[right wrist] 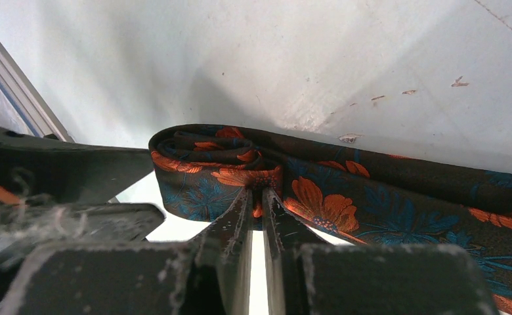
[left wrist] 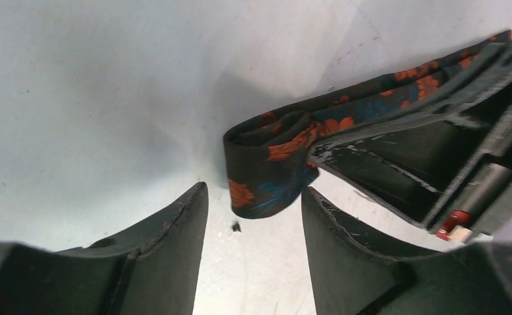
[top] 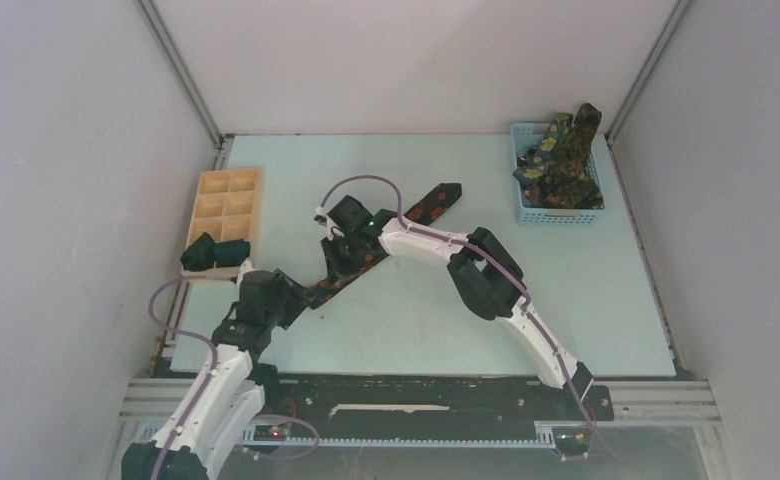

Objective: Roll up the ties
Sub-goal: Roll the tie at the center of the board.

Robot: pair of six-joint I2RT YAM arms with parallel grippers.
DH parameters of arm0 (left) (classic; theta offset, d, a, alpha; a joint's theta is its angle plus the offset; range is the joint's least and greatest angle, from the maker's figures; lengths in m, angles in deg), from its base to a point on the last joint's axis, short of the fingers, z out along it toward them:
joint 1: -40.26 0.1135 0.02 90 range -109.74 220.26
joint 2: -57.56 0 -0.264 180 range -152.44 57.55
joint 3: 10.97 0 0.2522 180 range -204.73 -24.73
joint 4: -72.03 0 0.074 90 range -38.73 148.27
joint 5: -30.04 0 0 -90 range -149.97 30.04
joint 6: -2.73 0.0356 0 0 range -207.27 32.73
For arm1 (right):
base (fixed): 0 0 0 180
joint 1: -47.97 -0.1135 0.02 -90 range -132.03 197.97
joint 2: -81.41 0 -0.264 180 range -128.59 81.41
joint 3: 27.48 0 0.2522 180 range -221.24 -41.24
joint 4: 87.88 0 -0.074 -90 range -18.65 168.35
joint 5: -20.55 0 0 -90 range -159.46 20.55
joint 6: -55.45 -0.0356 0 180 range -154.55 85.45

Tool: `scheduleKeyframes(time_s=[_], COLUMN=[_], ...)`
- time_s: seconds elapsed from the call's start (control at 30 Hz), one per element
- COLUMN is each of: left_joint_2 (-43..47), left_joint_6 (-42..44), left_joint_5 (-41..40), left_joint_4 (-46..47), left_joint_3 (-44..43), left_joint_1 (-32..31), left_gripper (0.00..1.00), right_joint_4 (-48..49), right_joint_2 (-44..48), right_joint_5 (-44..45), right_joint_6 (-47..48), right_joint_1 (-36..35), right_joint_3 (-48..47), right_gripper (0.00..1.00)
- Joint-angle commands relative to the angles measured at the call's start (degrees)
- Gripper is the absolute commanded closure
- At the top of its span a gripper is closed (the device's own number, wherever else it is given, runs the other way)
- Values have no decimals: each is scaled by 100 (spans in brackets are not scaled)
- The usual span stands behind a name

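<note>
A black tie (top: 421, 207) with red-orange flowers lies slantwise across the middle of the table. Its near end is curled into a loose loop (left wrist: 266, 167), also seen in the right wrist view as a curl (right wrist: 197, 164). My right gripper (right wrist: 258, 193) is shut on the fabric beside that loop, pinching a fold. My left gripper (left wrist: 253, 197) stands open just short of the loop's end, with nothing between its fingers. From above, the right gripper (top: 339, 262) sits over the tie's near half and the left gripper (top: 294, 292) is at its tip.
A blue mesh basket (top: 526, 205) at the back right holds more dark flowered ties (top: 564, 160). A pale wooden compartment tray (top: 228, 195) stands at the left edge, with dark rolled bundles (top: 214, 253) at its near end. The right gripper's finger (left wrist: 424, 164) lies close beside my left fingers.
</note>
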Motion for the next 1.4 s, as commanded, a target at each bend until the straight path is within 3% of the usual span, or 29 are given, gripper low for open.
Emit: scheduleKeyframes(time_s=[0.0, 0.33, 0.83, 1.07, 1.23, 1.37], left_joint_2=[-196, -665, -769, -1090, -1153, -965], left_joint_6=[-106, -207, -258, -132, -70, -15], left_joint_5=[378, 823, 688, 701, 781, 626], left_joint_4=[647, 1591, 1776, 2290, 2352, 1753], left_joint_3=[215, 673, 833, 819, 747, 573], left_joint_1=[169, 432, 533, 533, 533, 533], left_gripper=[41, 45, 52, 66, 98, 100], right_joint_4=[-104, -133, -333, -540, -841, -925], right_joint_2=[-154, -162, -245, -283, -258, -34], right_joint_5=[130, 147, 183, 224, 299, 467], right_joint_6=[167, 158, 184, 264, 330, 367], right_joint_1=[-15, -11, -26, -35, -2, 27], right_joint_3=[-148, -169, -388, -719, -1161, -1241], right_gripper=[89, 89, 89, 89, 82, 75])
